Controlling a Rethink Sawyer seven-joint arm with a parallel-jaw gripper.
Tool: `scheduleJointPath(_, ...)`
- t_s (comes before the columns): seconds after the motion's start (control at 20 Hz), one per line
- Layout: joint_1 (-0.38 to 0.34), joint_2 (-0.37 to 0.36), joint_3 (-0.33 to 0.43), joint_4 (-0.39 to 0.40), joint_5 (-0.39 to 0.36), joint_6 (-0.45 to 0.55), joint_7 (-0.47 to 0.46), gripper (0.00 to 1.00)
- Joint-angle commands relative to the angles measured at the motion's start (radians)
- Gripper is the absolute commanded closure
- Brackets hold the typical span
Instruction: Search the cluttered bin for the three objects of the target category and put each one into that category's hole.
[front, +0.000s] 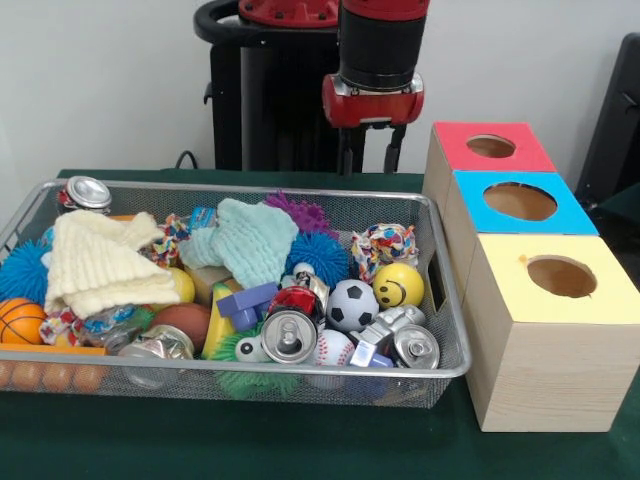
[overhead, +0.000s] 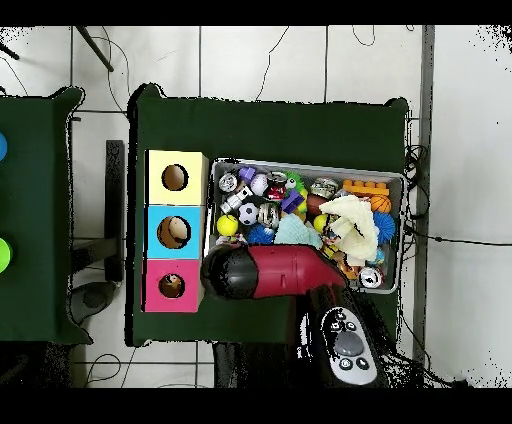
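The wire mesh bin (front: 30, 205) sits on the green table, full of clutter; it also shows in the overhead view (overhead: 305, 164). In it lie a soccer ball (front: 352, 304), a yellow smiley ball (front: 398, 285), a baseball (front: 333, 348), a small basketball (front: 18, 320) and several cans, one in the front middle (front: 288, 336). The red-topped box's round hole (front: 490, 146) is at the far right; in the overhead view (overhead: 171, 286) it is at the lower left. My gripper (front: 371, 160) hangs open and empty above the bin's far rim, left of the red box. From overhead the arm (overhead: 270, 272) hides it.
A blue-topped box (front: 565, 215) and a yellow-topped box (front: 500, 285) stand in a row in front of the red one. A cream cloth (front: 95, 262) and a mint cloth (front: 245, 240) cover part of the clutter. Blue (front: 320, 258) and purple (front: 300, 212) spiky balls lie near the back.
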Motion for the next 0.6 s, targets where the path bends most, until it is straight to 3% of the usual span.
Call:
scheduleJointPath(0.05,-0.072,0.095,0.068,-0.222,0.028,0.144,0.0,0.0)
scheduleJointPath(0.6,-0.159,0.209,0.095,-0.493,-0.033,0.311,-0.133,0.0)
